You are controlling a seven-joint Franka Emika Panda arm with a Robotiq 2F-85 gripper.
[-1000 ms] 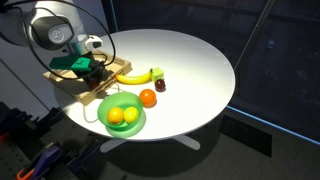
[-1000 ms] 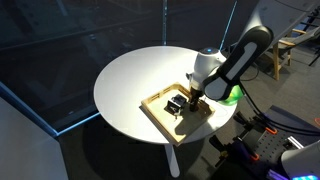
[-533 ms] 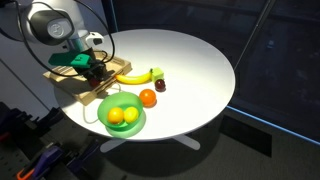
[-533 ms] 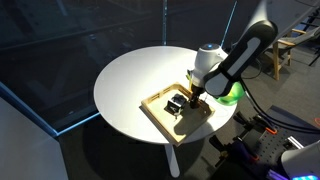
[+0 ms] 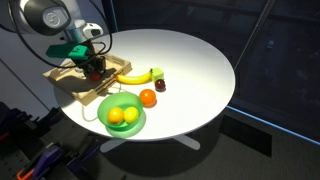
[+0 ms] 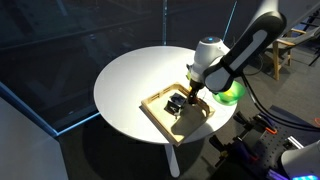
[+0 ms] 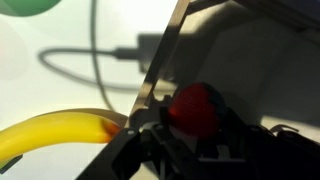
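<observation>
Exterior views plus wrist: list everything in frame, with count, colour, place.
Table: 1, white, round, bears everything.
Tray: 1, wooden, near the table edge.
Dark item: 1, black, in the tray; too small to identify.
Banana: 1, yellow, beside the tray.
Dark fruit: 1, dark red-brown, at the banana's end.
Orange: 1, orange, between banana and bowl.
Bowl: 1, green, near the table edge.
Fruits in bowl: 2, yellow and orange.
Red fruit: 1, red, between the gripper's fingers.
Arm: 1, white and black.
Gripper: 1, dark, over the tray.

Round white table (image 5: 190, 60), dark glass walls (image 6: 60, 40)
</observation>
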